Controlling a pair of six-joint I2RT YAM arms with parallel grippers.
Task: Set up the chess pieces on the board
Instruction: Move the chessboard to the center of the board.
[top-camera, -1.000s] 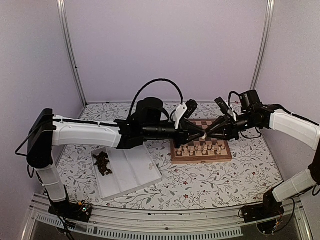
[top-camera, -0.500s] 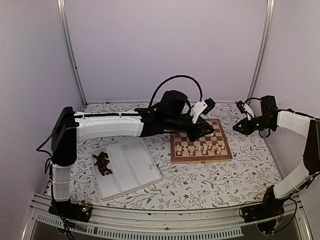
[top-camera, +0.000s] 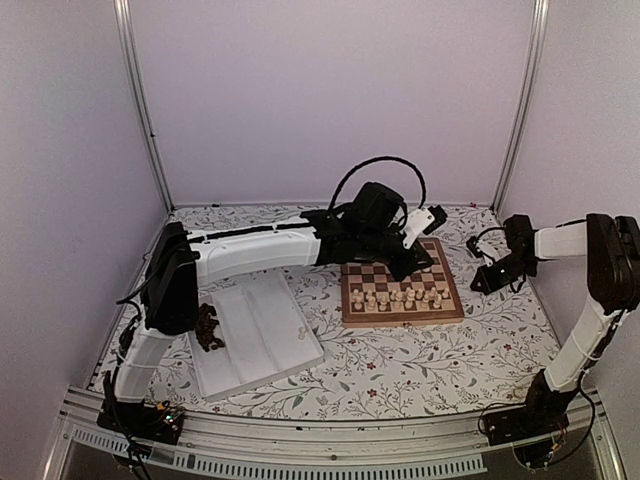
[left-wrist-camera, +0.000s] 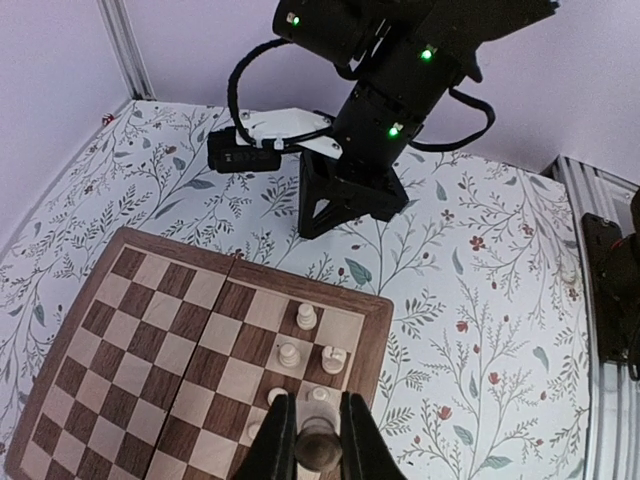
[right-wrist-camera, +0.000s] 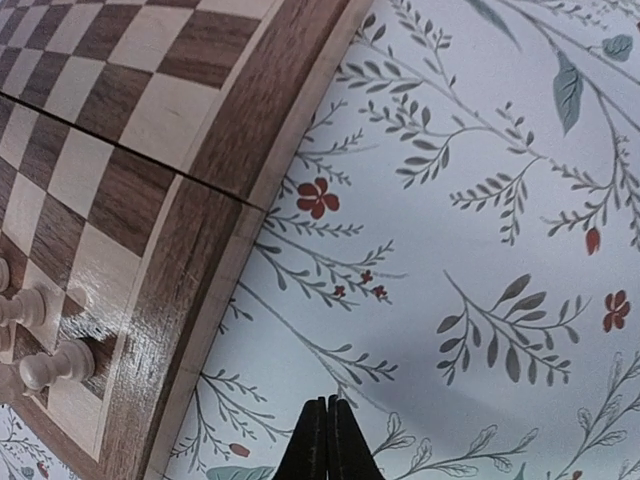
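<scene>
The board (top-camera: 400, 319) lies right of centre, with cream chess pieces (top-camera: 402, 297) standing in its two near rows. My left gripper (top-camera: 410, 265) hangs over the board's far right part, shut on a cream piece (left-wrist-camera: 320, 451). In the left wrist view that piece sits between the fingers (left-wrist-camera: 274, 440) above cream pieces (left-wrist-camera: 288, 354) near the board's rim (left-wrist-camera: 372, 350). My right gripper (top-camera: 485, 282) is low over the tablecloth just right of the board, shut and holding nothing (right-wrist-camera: 327, 440). Two cream pawns (right-wrist-camera: 55, 365) show by the rim (right-wrist-camera: 170, 330).
A white three-compartment tray (top-camera: 262, 318) lies at the left, with a heap of dark pieces (top-camera: 205, 327) in its left compartment and one cream piece (top-camera: 300, 335) in its right one. The left arm spans the table above the tray's far end.
The two grippers met over the board a second ago. The right one has since pulled away to the right, dropped low and shut. The left arm swung further right with the cream piece.
</scene>
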